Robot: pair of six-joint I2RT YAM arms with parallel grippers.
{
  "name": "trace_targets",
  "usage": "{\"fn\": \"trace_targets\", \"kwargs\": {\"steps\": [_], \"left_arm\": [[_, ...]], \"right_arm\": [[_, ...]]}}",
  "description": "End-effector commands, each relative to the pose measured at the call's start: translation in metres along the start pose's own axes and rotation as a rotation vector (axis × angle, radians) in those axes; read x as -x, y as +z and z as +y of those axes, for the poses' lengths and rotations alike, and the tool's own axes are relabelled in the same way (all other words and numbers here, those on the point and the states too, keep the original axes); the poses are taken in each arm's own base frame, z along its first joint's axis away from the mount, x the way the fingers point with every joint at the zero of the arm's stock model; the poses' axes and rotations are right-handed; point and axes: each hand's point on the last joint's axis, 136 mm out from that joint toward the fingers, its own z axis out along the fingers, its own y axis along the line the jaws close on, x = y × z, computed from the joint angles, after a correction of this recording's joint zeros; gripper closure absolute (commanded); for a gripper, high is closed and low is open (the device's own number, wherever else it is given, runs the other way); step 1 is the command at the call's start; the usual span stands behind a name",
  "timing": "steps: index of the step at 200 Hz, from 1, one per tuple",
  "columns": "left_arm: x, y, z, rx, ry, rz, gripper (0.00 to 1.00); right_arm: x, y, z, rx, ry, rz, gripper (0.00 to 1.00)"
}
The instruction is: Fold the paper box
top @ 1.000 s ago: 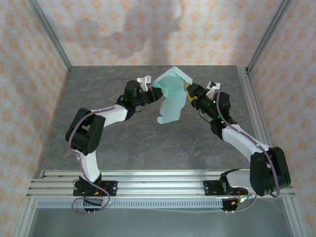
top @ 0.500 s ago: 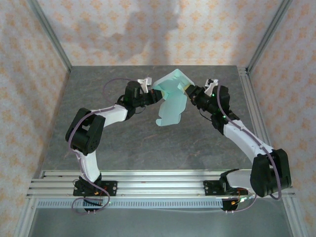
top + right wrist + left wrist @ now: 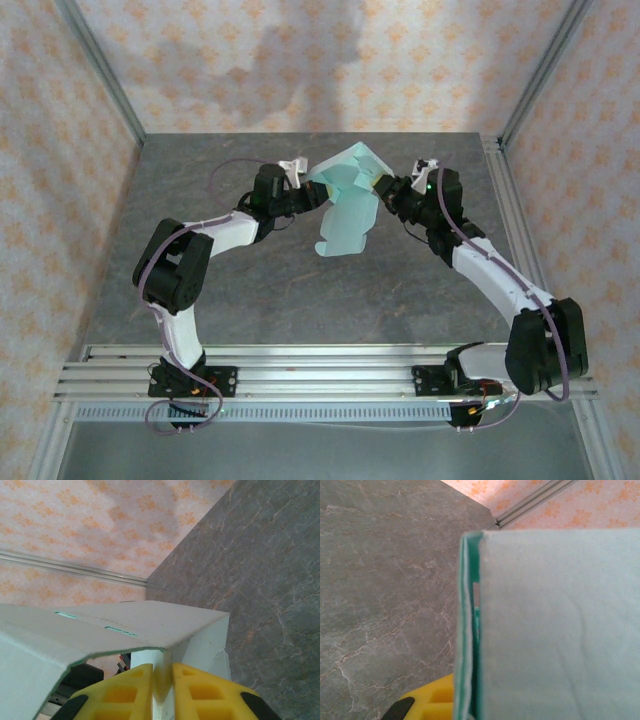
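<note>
Top view: the half-formed paper box (image 3: 345,205) hangs above the desk (image 3: 300,290), between the left hand (image 3: 308,194) and the right hand (image 3: 384,188).
Left wrist: the left hand is clenched on the box's panel.
Right wrist: yellow pads (image 3: 120,695) pinch a wall edge. Creasing goes best along the scored lines, both grips firm.

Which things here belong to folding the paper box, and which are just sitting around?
In the job: paper box; left gripper and right gripper, both shut on it.
Just around: table, metal rail at its near edge, patterned walls.
</note>
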Motion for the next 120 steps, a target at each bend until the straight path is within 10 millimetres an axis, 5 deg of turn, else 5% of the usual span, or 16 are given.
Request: {"fn": "trace_targets", "kwargs": {"steps": [1, 14, 51, 67, 76, 107, 120], "left_arm": [[0.0207, -0.0055, -0.0363, -0.068, 0.077, -0.048, 1.00], [0.0203, -0.0058, -0.0348, -0.064, 0.076, -0.047, 1.00], [0.0179, -0.0051, -0.0320, -0.056, 0.076, -0.042, 1.00], [0.0183, -0.0054, -0.0327, -0.057, 0.077, -0.043, 1.00], [0.0181, -0.0052, -0.0325, -0.057, 0.079, -0.043, 1.00], [0.0175, -0.0053, -0.0317, -0.054, 0.080, -0.040, 1.00], [0.0171, -0.0053, -0.0309, -0.051, 0.081, -0.040, 1.00]], "right_arm": [[-0.0022, 0.0018, 0.0094, 0.014, -0.017, 0.028, 0.93], [-0.0030, 0.0015, 0.0092, 0.012, -0.018, 0.031, 1.00], [-0.0040, 0.0008, 0.0060, 0.000, -0.015, 0.031, 1.00], [-0.0046, 0.0017, 0.0058, 0.004, -0.010, 0.034, 0.75], [-0.0042, 0.0021, 0.0053, 0.005, -0.007, 0.032, 0.72], [-0.0041, 0.0023, 0.0050, 0.003, -0.010, 0.031, 1.00], [-0.0040, 0.0020, 0.0039, -0.004, -0.015, 0.032, 1.00]]}}
